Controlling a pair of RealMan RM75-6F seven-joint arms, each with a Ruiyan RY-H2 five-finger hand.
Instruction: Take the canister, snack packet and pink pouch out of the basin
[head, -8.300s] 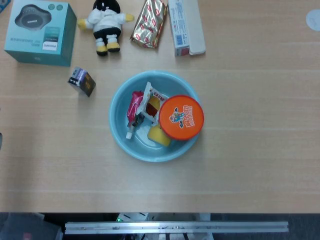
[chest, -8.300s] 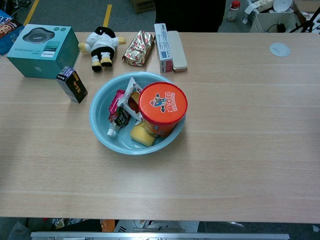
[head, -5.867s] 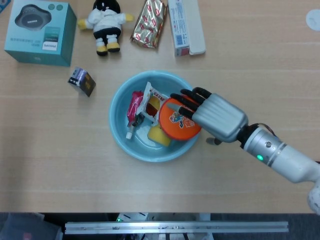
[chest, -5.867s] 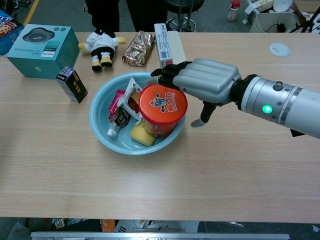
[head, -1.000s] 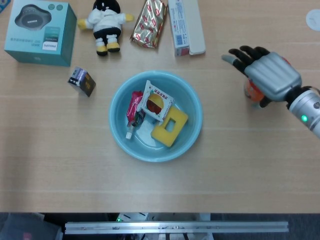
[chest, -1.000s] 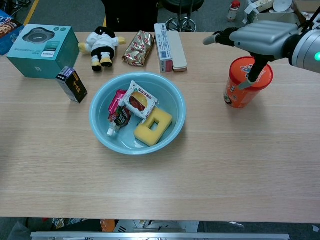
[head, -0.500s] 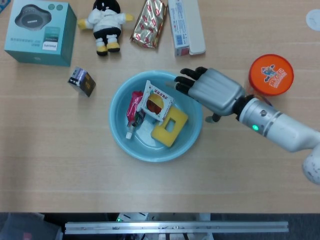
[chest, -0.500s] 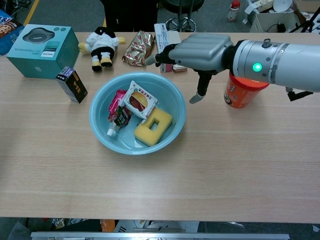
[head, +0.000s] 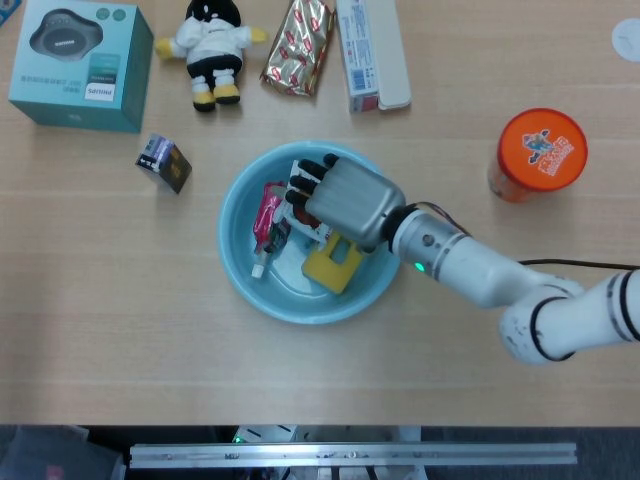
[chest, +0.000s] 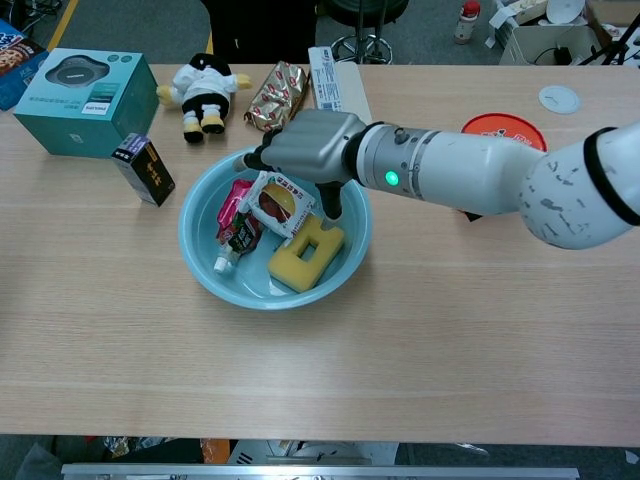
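Observation:
The light blue basin (head: 238, 277) (chest: 199, 262) holds a white snack packet (chest: 275, 201), a pink pouch (head: 268, 214) (chest: 234, 213) and a yellow sponge (head: 334, 263) (chest: 304, 250). My right hand (head: 343, 203) (chest: 307, 145) reaches into the basin from the right, fingers spread just over the snack packet (head: 298, 206), thumb pointing down beside the sponge. It holds nothing that I can see. The orange canister (head: 540, 151) (chest: 503, 125) stands upright on the table at the right, outside the basin. My left hand is out of sight.
Along the far edge lie a teal box (head: 80, 65), a plush toy (head: 212, 45), a gold wrapper (head: 298, 45) and a long white box (head: 370, 50). A small dark box (head: 164, 162) sits left of the basin.
My right hand has moved left from the basin's right rim to over the snack packet inside. The canister stays on the table where it was let go.

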